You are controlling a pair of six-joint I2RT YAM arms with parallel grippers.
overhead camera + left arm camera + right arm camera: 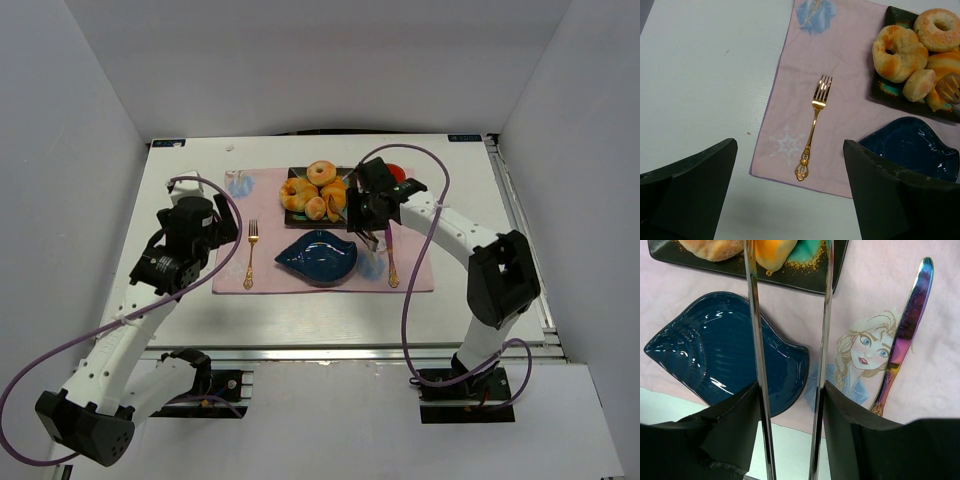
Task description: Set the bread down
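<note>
The right gripper is partly closed on a pair of metal tongs. Its fingers press the two arms from outside, so that squeezing the fingers closes the tool.

The tong tips reach the bread, one on each side of its golden-orange end. The bread lies on the black tray among the other pastries. Contact looks likely, but the grip is not confirmed.

The blue dish sits on the placemat just beside the tray – probably the destination, which keeps the transfer short.

The left gripper hangs above the fork, wide open and holding nothing – judged parked clear of the working arm.
</note>
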